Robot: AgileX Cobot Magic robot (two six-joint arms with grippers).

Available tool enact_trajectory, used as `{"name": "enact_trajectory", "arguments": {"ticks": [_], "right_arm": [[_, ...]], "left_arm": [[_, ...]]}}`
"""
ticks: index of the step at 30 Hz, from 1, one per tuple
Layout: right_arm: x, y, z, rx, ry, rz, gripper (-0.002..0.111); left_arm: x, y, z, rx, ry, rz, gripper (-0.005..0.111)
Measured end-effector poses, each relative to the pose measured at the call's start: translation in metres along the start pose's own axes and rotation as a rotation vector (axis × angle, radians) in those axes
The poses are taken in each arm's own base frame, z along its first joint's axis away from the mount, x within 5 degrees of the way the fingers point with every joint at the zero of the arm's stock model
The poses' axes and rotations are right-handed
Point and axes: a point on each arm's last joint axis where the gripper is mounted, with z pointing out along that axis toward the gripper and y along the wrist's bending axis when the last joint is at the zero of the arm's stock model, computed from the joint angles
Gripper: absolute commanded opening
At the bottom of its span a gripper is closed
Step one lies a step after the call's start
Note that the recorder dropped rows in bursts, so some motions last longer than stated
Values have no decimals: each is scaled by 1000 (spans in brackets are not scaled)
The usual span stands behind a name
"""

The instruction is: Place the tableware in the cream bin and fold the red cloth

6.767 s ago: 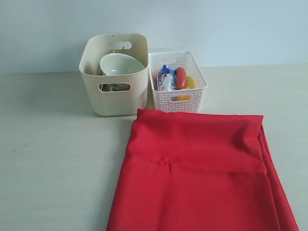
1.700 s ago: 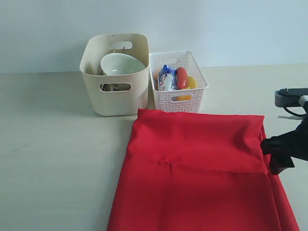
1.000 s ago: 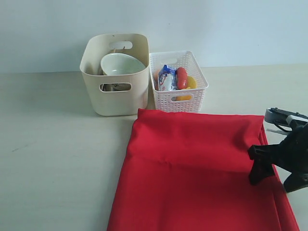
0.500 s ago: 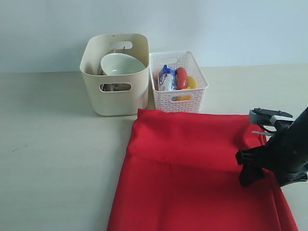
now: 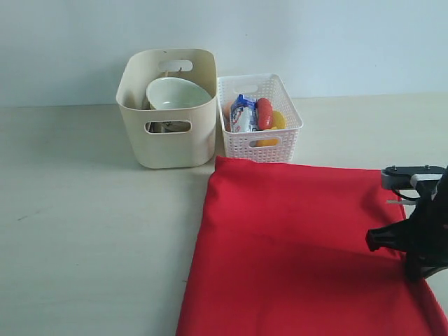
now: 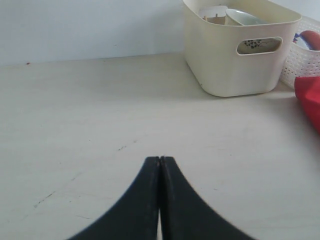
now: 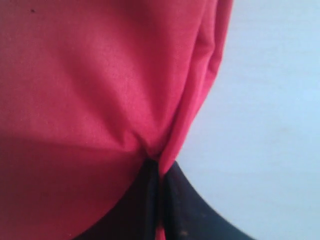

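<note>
The red cloth (image 5: 301, 245) lies spread on the table in front of the two containers; its edge also shows in the left wrist view (image 6: 310, 97). My right gripper (image 5: 402, 255) sits at the cloth's right edge, shut on a pinched fold of the red cloth (image 7: 100, 90). The cream bin (image 5: 168, 105) stands at the back left with the white bowl (image 5: 175, 93) leaning inside; other tableware in it is mostly hidden. My left gripper (image 6: 160, 160) is shut on nothing, over bare table well short of the cream bin (image 6: 235, 55).
A white lattice basket (image 5: 257, 115) with a milk carton (image 5: 242, 113), a sausage (image 5: 264, 112) and something yellow stands right of the bin, touching the cloth's far edge. Bare table (image 5: 84, 224) spreads to the left of the cloth.
My right arm came in from the right and closed on the cloth's right side. It pulled the cloth rightward; the folded-over far band has moved with it and the left edge has shifted right.
</note>
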Motion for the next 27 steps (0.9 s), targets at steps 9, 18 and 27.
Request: {"name": "enact_trajectory", "arguments": {"ticks": [9, 18, 27], "right_arm": [[2, -35, -2, 154, 40, 80, 2], [9, -92, -5, 223, 85, 284, 2], [-16, -119, -26, 255, 19, 353, 2]], "left_arm": [[0, 0, 0, 0, 0, 0, 0], [0, 0, 0, 0, 0, 0, 0], [0, 0, 0, 0, 0, 0, 0]]}}
